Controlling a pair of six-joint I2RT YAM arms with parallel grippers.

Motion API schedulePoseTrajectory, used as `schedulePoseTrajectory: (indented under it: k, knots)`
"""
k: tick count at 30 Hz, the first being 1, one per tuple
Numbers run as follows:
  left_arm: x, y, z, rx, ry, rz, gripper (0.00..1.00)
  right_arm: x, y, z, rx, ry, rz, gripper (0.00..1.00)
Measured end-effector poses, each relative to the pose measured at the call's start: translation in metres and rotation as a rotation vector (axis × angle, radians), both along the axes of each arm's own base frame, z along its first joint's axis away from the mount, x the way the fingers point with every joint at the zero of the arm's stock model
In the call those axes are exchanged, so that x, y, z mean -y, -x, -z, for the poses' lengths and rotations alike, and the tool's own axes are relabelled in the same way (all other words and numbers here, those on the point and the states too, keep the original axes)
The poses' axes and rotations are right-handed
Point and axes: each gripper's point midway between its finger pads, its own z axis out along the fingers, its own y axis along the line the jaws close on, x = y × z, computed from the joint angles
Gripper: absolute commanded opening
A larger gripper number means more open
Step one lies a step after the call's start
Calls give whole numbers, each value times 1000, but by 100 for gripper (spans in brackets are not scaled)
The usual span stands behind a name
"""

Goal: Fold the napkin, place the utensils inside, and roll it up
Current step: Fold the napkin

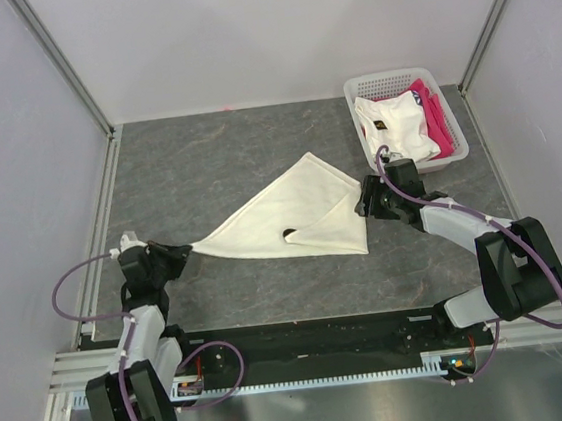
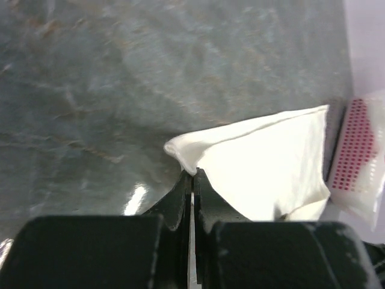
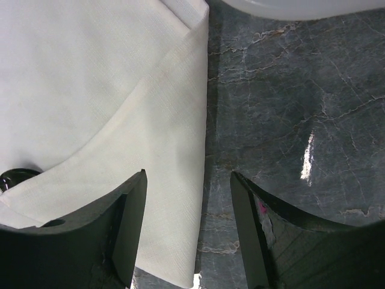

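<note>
The cream-white napkin (image 1: pixel 292 214) lies folded into a triangle on the dark table. My left gripper (image 1: pixel 187 249) is shut on its left corner, and the left wrist view shows my left gripper (image 2: pixel 192 173) pinching the tip of the napkin (image 2: pixel 264 162). My right gripper (image 1: pixel 364 202) is open at the napkin's right edge. In the right wrist view my right gripper (image 3: pixel 187 174) straddles the edge of the napkin (image 3: pixel 90 90), with one finger over cloth and one over table. Only a small dark part of the black spoon (image 1: pixel 291 235) shows from under a fold; it also shows in the right wrist view (image 3: pixel 15 176).
A white plastic basket (image 1: pixel 368 86) stands at the back right, just behind my right gripper. It holds a white garment (image 1: pixel 398 123) and a pink cloth (image 1: pixel 433 104). White walls enclose the table on three sides. The basket (image 2: pixel 355 144) also shows in the left wrist view.
</note>
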Motion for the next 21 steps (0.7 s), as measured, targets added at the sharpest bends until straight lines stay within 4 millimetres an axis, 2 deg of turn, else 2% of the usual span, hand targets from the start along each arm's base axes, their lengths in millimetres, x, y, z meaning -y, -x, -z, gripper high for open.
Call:
schedulePoseTrajectory:
  k: [5, 9, 16, 21]
  knots:
    - [17, -15, -36, 120, -9, 90, 2, 0, -1, -1, 3, -2, -1, 66]
    - [51, -24, -61, 191, -21, 229, 2, -1, -1, -2, 6, -5, -3, 66]
    - [148, -34, -102, 300, -22, 554, 2, -1, -1, -5, 16, -8, -2, 66]
    - [212, -42, -113, 352, -9, 735, 2, 0, 2, -1, 8, -8, 1, 66]
